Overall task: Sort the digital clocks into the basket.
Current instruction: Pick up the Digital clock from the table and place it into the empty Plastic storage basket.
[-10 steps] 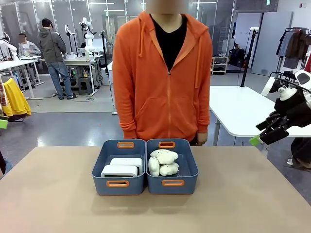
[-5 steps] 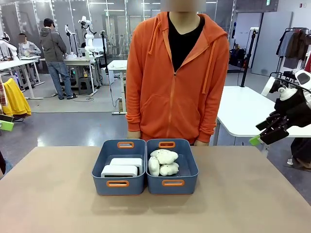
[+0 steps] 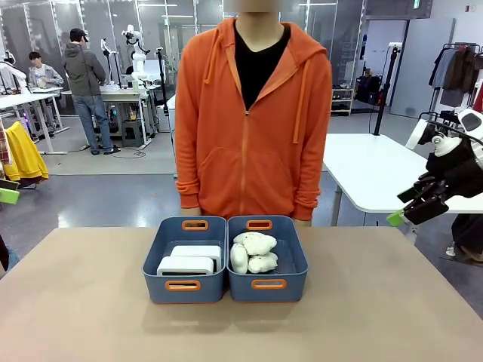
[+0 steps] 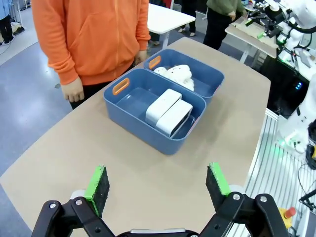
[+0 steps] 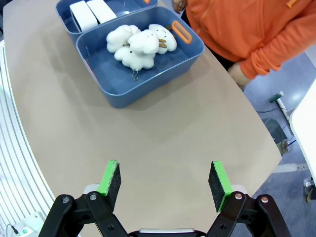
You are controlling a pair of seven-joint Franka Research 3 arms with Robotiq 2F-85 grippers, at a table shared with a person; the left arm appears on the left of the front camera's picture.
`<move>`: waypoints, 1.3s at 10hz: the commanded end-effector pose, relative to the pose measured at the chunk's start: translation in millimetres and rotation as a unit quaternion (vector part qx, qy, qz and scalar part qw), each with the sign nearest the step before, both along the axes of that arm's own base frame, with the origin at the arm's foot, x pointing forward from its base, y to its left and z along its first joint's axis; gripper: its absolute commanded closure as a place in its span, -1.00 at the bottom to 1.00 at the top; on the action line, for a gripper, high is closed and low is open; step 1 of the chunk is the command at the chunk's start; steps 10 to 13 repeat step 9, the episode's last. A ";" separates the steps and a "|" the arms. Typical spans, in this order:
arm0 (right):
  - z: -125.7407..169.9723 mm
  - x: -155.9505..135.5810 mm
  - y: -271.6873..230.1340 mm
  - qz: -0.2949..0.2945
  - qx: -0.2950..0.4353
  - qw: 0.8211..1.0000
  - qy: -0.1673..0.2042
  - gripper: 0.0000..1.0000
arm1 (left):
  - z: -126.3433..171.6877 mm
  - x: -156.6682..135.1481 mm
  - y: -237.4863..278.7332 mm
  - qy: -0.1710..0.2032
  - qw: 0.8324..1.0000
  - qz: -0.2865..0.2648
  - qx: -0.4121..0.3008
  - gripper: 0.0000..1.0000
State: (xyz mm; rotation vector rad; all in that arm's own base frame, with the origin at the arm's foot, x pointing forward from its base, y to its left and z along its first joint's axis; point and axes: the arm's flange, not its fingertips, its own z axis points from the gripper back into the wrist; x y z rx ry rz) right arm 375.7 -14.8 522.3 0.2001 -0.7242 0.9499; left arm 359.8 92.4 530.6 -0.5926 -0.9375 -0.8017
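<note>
Two white digital clocks (image 3: 189,259) lie side by side inside the left blue basket (image 3: 155,285) at mid-table. From the left wrist, the clocks (image 4: 169,111) rest in the nearer basket (image 4: 133,126), well beyond my left gripper (image 4: 158,181), which hangs open above bare tabletop. The right wrist view has the clocks (image 5: 91,12) in the far basket (image 5: 63,11); my right gripper (image 5: 164,178) is open high over the table. From the front, the right gripper (image 3: 404,207) hovers off the table's right side, holding nothing.
The second blue basket (image 3: 296,288) beside the first holds cream plush toys (image 3: 253,253). A person in an orange hoodie (image 3: 249,113) stands at the far edge, hands (image 4: 74,91) down by their sides. A white table (image 3: 370,170) stands behind on the right.
The person swayed to the right and has come back toward the middle. Both arms, the baskets and the clocks have stayed where they were.
</note>
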 end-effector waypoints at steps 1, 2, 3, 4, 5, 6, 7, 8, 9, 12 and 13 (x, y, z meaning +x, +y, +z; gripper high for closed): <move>1.6 1.5 3.0 -0.009 -0.001 1.000 0.005 -0.81 | -0.6 0.9 -2.3 0.000 1.000 -0.005 -0.009 -1.00; 1.6 1.5 3.0 -0.009 -0.001 1.000 0.005 -0.81 | -0.6 0.9 -2.3 0.000 1.000 -0.005 -0.009 -1.00; 1.6 1.5 3.0 -0.009 -0.001 1.000 0.005 -0.81 | -0.6 0.9 -2.3 0.000 1.000 -0.005 -0.009 -1.00; 1.6 1.5 3.0 -0.009 -0.001 1.000 0.005 -0.81 | -0.6 0.9 -2.3 0.000 1.000 -0.005 -0.009 -1.00; 1.6 1.5 3.0 -0.009 -0.001 1.000 0.005 -0.81 | -0.6 0.9 -2.3 0.000 1.000 -0.005 -0.009 -1.00; 1.6 1.5 3.0 -0.009 -0.001 1.000 0.005 -0.81 | -0.6 0.9 -2.3 0.000 1.000 -0.005 -0.009 -1.00; 1.6 1.5 3.0 -0.009 -0.001 1.000 0.005 -0.81 | -0.6 0.9 -2.3 0.000 1.000 -0.005 -0.009 -1.00; 1.6 1.5 3.0 -0.009 -0.001 1.000 0.005 -0.81 | -0.6 0.9 -2.3 0.000 1.000 -0.005 -0.009 -1.00; 1.6 1.5 3.0 -0.009 -0.001 1.000 0.005 -0.81 | -0.6 0.9 -2.3 0.000 1.000 -0.005 -0.009 -1.00; 1.6 1.5 3.0 -0.009 -0.001 1.000 0.005 -0.81 | -0.6 0.9 -2.3 0.000 1.000 -0.005 -0.009 -1.00; 1.6 1.5 3.0 -0.009 -0.001 1.000 0.005 -0.81 | -0.6 0.9 -2.3 0.000 1.000 -0.005 -0.009 -1.00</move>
